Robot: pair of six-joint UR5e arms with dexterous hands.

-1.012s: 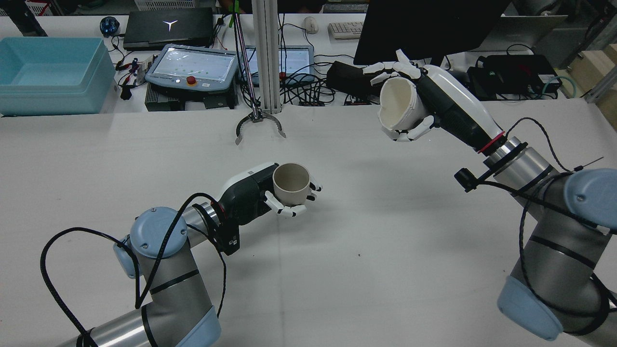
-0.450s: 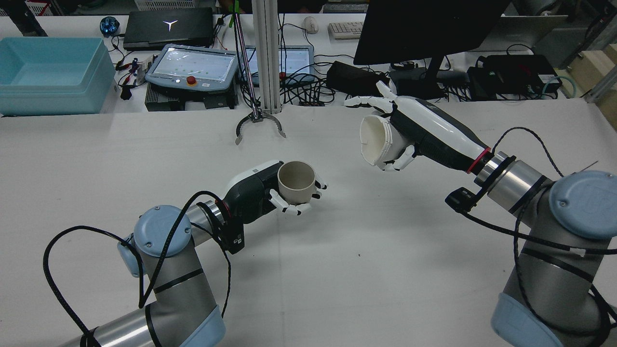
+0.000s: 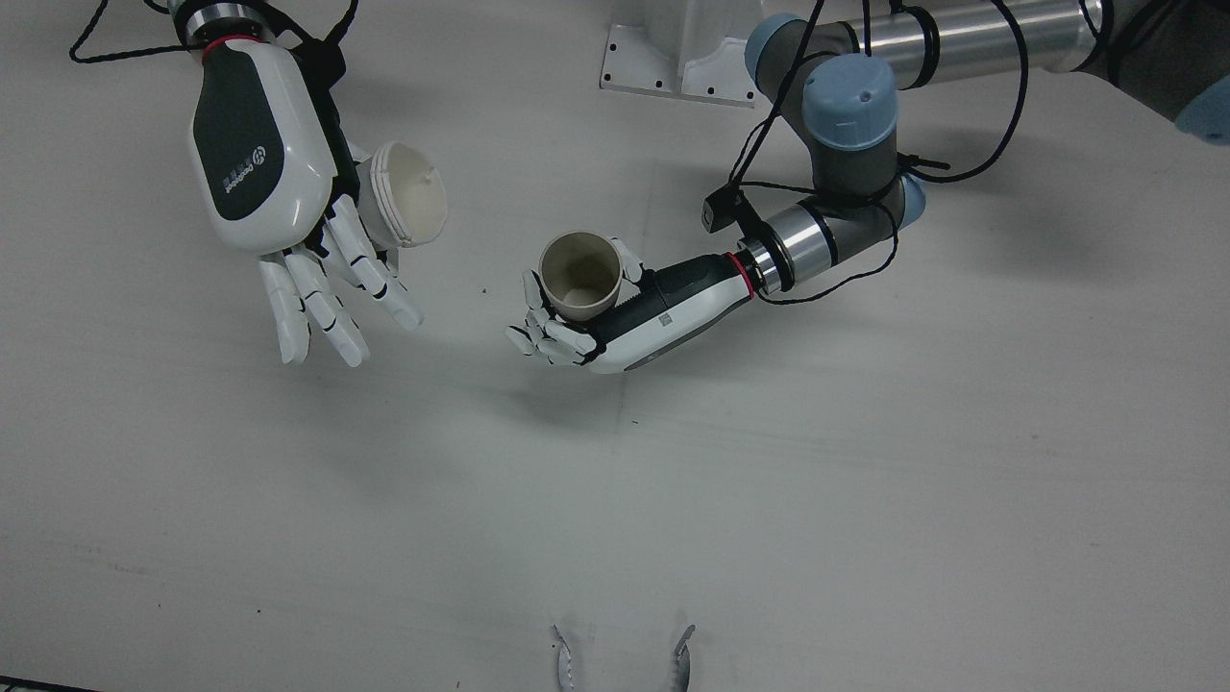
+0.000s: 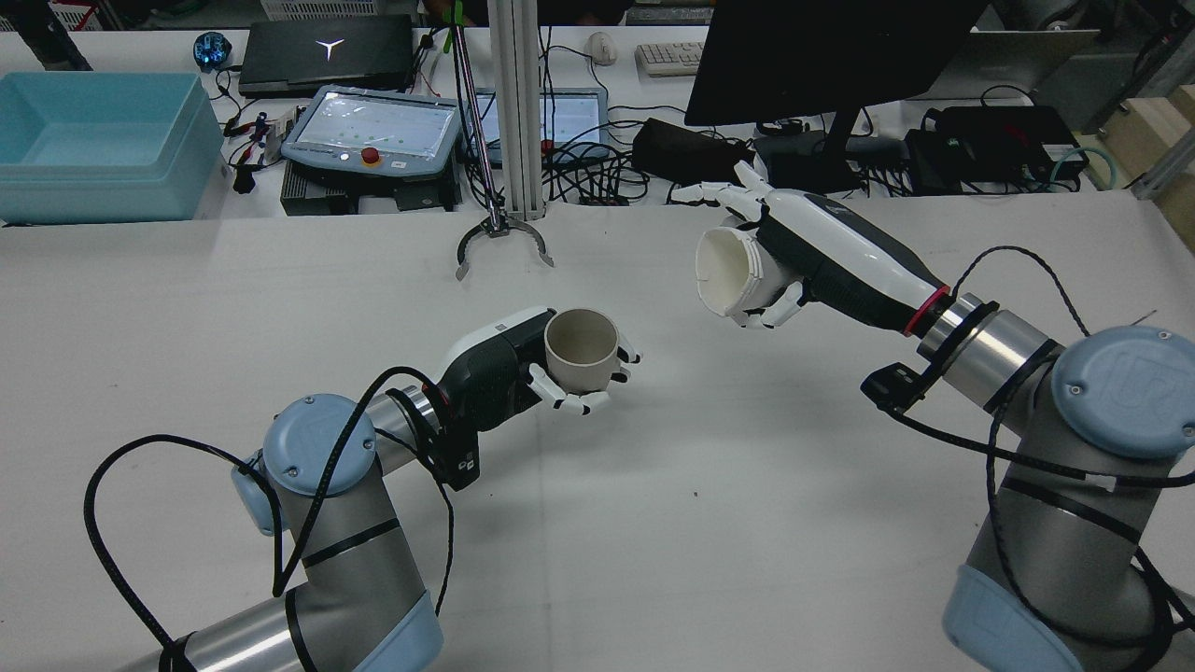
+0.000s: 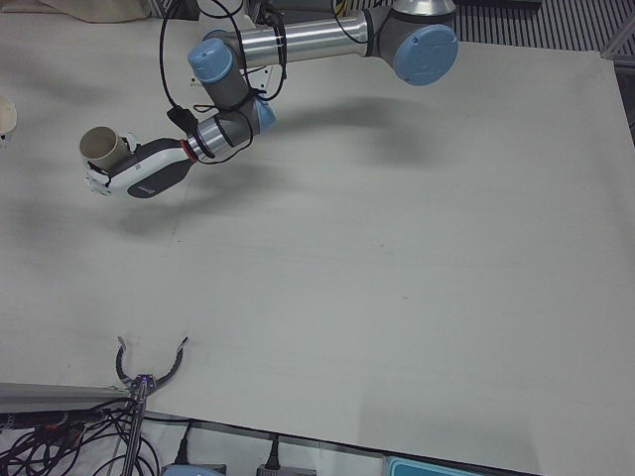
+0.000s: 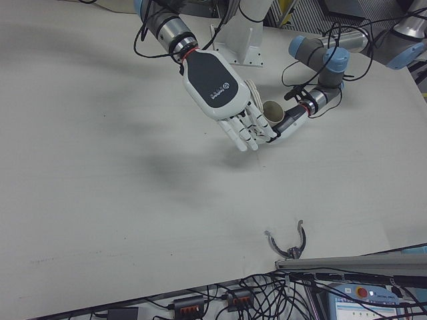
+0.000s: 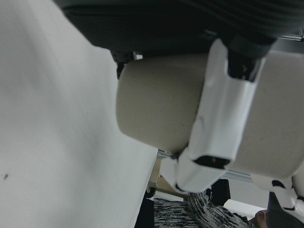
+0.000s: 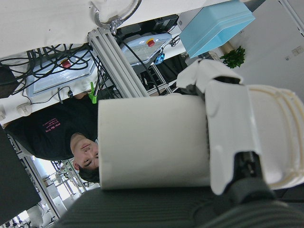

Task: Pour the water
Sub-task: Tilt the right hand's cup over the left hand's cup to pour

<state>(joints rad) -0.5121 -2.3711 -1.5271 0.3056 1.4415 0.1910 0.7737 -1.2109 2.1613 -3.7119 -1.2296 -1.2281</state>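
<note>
White cup (image 4: 731, 272), tipped on its side, mouth facing the upright beige cup (image 4: 581, 348), clamped in the right hand (image 4: 789, 257) above the table (image 4: 747, 485); left hand (image 4: 523, 373) grips the beige cup; contents indiscernible.

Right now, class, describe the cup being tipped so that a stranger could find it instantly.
Start at the robot's right arm and follow it to the right hand. The white cup it holds has a ribbed rim and lies tilted sideways, whereas the left hand's beige cup stays upright.
</note>
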